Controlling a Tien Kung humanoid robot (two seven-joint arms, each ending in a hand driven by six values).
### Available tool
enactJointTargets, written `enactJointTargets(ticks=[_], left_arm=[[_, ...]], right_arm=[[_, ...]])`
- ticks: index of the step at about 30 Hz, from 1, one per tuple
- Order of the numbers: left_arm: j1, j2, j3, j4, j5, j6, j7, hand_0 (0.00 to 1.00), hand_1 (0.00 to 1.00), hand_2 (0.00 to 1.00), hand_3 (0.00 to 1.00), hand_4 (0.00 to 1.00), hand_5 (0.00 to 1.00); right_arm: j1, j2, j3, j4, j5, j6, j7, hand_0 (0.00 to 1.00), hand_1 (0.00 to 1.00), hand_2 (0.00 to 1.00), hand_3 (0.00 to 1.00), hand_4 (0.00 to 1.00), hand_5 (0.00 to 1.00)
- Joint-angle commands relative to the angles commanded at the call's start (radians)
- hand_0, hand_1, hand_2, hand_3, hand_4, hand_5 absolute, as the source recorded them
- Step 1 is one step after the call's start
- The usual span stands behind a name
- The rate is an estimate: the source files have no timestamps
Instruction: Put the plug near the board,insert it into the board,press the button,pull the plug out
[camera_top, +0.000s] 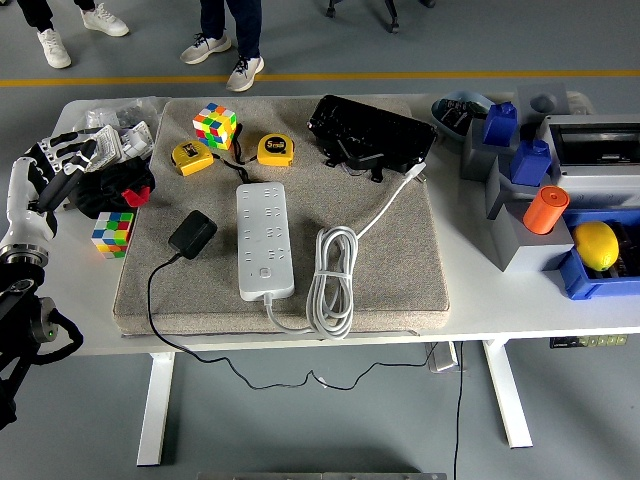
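Note:
A black plug (192, 234) with a thin black cord lies on the grey mat (400, 270), a little left of the white power board (265, 240). The board lies lengthwise in the mat's middle, its button near the near end, its white cable (333, 278) coiled to its right. My left hand (60, 160) hovers at the table's left edge, fingers spread and holding nothing, well left of the plug. My right hand is out of view.
Two Rubik's cubes (215, 124) (113, 232), two yellow tape measures (274, 149), a black case (368, 133) and a black cloth (110, 188) lie around. Grey and blue bins (520, 190), an orange cylinder (545, 209) and a yellow ball (596, 244) stand at right. People's legs show at the top.

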Motion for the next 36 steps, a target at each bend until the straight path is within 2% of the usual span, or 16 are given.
enactJointTargets(ticks=[36], left_arm=[[0.002,0.002,0.006,-0.001,0.0,0.0,-0.001,0.656,0.64,0.649,0.644,0.96,0.435]], right_arm=[[-0.002,-0.005,-0.007,0.0,0.003,0.0,0.001,0.714,0.717,0.721,0.616,0.998,0.643]])
